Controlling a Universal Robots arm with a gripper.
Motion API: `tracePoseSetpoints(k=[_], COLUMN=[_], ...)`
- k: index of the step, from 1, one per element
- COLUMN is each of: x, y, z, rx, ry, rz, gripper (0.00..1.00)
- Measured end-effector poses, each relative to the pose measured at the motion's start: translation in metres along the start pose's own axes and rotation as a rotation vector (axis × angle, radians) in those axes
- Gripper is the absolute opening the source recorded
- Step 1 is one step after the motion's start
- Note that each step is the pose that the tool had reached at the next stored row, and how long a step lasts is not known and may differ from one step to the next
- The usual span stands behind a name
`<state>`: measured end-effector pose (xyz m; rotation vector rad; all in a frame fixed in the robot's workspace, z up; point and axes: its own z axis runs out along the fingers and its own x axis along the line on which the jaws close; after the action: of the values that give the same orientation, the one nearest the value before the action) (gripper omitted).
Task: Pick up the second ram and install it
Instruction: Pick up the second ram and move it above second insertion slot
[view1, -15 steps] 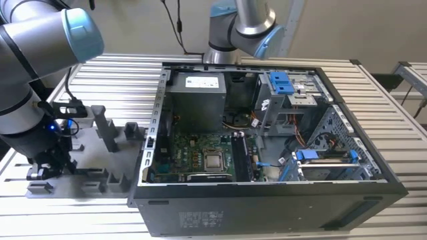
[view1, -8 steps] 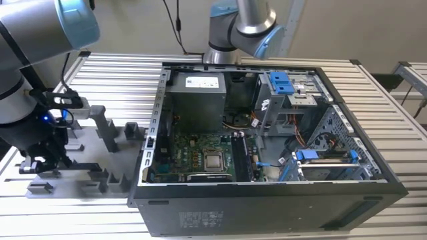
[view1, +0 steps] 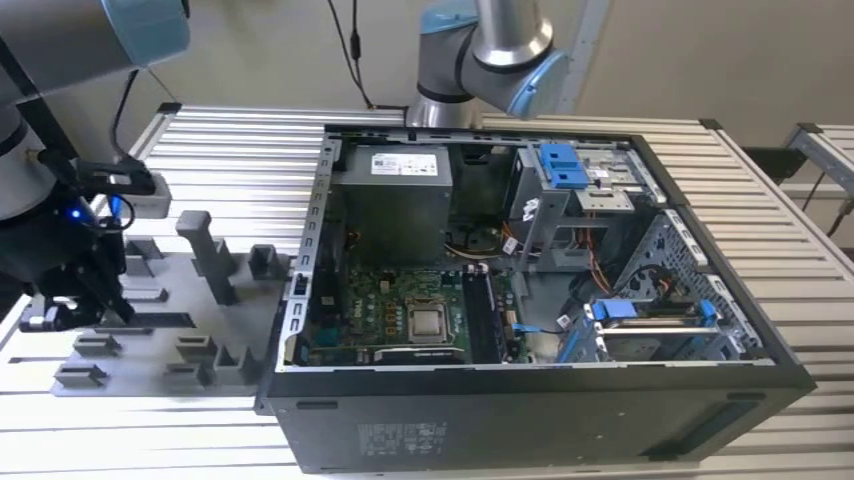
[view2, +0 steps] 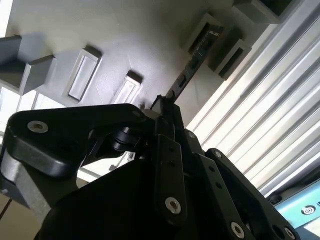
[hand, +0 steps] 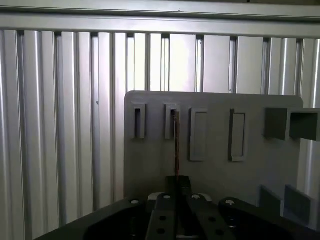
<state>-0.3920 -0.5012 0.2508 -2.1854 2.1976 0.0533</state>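
Matt grey plastic tray (hand: 150, 165); ribbed metal table (hand: 60, 125); matt black end effector (view2: 165, 105).

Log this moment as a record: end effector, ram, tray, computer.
end effector: closed on the second ram, above the grey holder tray
second ram: thin edge facing the first wrist view, far end above a tray slot
computer case: open, to the exterior view's right of the tray
motherboard: inside the case
install: not yet done
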Motion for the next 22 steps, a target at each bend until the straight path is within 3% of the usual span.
tracePoseSetpoints(k=[8,22], x=[-0.0013,-0.0041], y=[-0.0002,-0.0004], z=[-0.0253,-0.0766], rx=[0.0,0.0], ry=[0.0,0.0], rz=[0.0,0.0], gripper=[0.14,0.14])
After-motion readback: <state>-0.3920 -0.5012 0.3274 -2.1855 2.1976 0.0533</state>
